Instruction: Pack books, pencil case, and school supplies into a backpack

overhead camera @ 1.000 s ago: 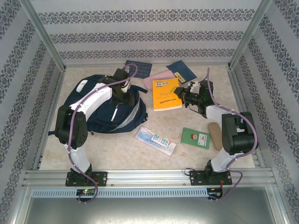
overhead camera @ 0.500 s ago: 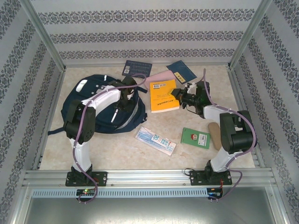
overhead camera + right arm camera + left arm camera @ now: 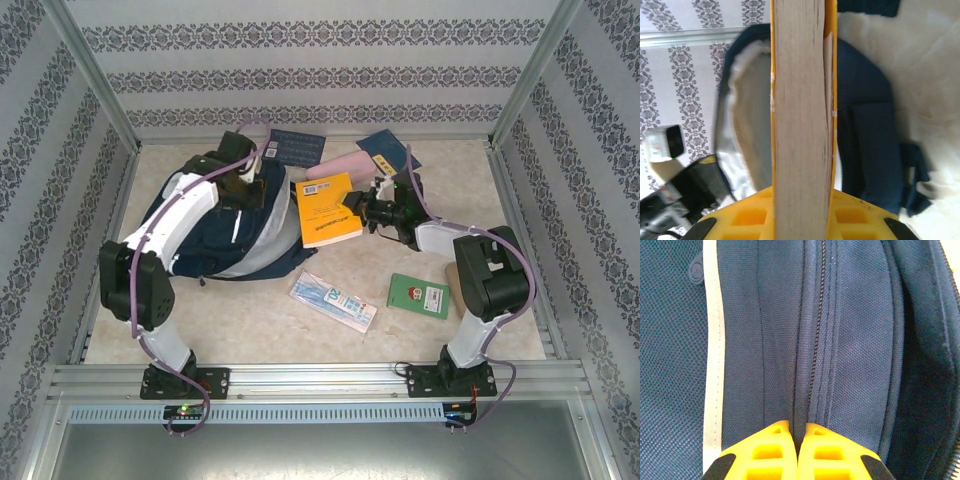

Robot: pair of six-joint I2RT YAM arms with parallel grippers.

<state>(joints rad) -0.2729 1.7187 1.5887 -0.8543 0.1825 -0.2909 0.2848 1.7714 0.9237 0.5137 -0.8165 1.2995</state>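
- Nearest the arm bases, the school supplies packet and the small green book lie flat on the table, apart from each other and from the backpack.
- Left arm: rises from its base, arcs high over the backpack, and bends its wrist down onto the bag's upper part.
- Left gripper: jaws closed, pinching a fold of navy fabric just beside the zipper.
- Right arm: elbow raised near the right side, forearm reaching inward to the left, held low.
- Right gripper: jaws clamped on the yellow-orange book, gripping it by its right edge, page block seen edge-on from the wrist.
- Backpack: lies on the left half of the table, mouth turned toward the book, pale lining visible inside. The book's left edge meets the opening; whether it has crossed the rim cannot be told.
- Farthest back, the pink pencil case lies behind the held book, flanked by two dark blue books.
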